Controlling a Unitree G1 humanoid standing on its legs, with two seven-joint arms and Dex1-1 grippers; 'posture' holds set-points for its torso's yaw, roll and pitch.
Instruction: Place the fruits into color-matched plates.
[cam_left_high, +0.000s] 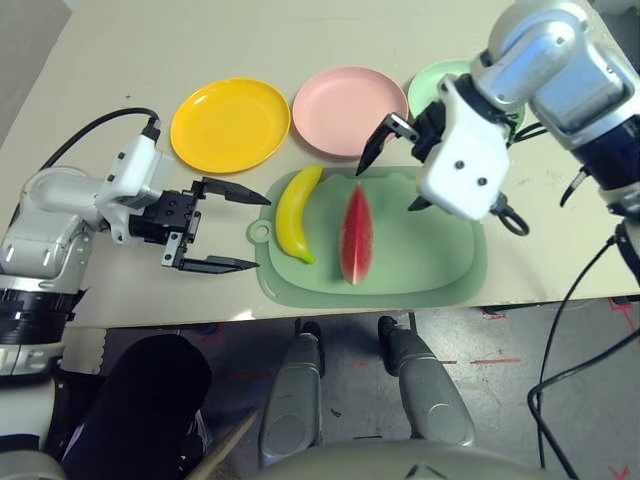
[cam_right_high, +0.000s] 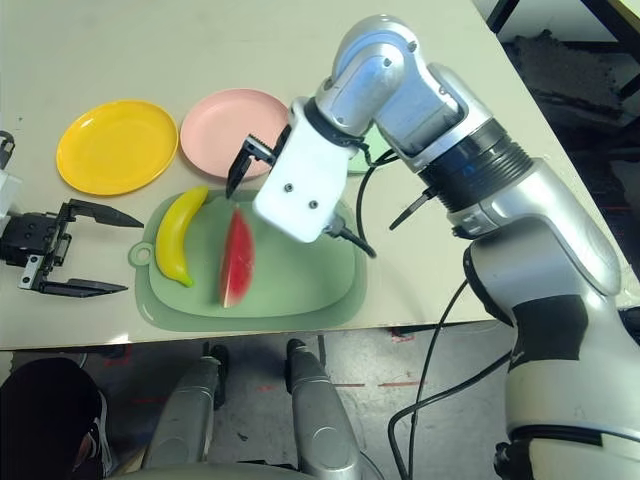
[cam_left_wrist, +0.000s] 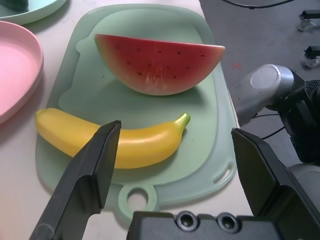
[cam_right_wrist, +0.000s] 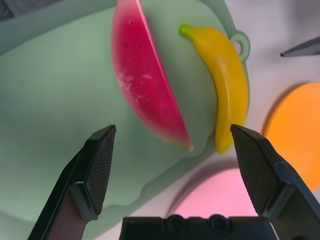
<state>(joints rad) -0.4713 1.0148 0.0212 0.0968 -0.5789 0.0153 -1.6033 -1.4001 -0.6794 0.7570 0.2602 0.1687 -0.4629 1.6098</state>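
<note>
A yellow banana (cam_left_high: 297, 210) and a red watermelon wedge (cam_left_high: 357, 233) lie side by side on a pale green cutting board (cam_left_high: 420, 265). Behind the board stand the yellow plate (cam_left_high: 230, 123), the pink plate (cam_left_high: 348, 108) and the mint green plate (cam_left_high: 438, 82), which my right arm partly hides. A dark green shape (cam_left_wrist: 12, 4), apparently the avocado, sits on the mint plate (cam_left_wrist: 37, 11) at the picture's edge. My left gripper (cam_left_high: 258, 232) is open above the table just left of the board, pointing at the banana (cam_left_wrist: 120, 142). My right gripper (cam_right_wrist: 170, 131) hangs open over the watermelon's (cam_right_wrist: 145, 80) far end.
The table's front edge runs just below the cutting board. Black cables hang off the right arm past the table's front edge. Bare tabletop lies left of and behind the yellow plate.
</note>
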